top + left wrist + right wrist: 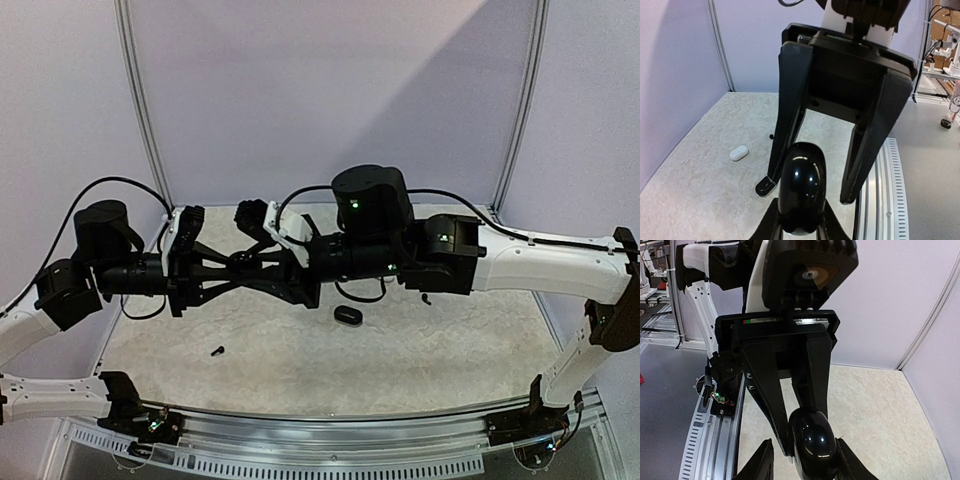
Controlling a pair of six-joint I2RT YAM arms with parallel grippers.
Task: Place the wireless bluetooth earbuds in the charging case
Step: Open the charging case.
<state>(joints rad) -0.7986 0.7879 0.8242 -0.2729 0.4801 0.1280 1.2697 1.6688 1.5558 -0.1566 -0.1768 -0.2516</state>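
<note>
My left fingers (801,225) pinch the black charging case (801,187) mid-air, right fingers (804,462) wide around it. Seems light, slick: best held across its broad sides. An earbud (217,350) lies on the desk (400,365).

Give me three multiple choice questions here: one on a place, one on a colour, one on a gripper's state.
1. Where is the raised black case? A in the left gripper; B in a drawer; C on a shelf.
2. What colour is the small oval item on the table? A red; B white; C blue.
3. The right gripper has its jaws: A shut on an earbud; B shut on the case; C open, astride the case.
Answers: A, it grips the case's near end; B, pale against the speckled top; C, a gap shows beside the case.
</note>
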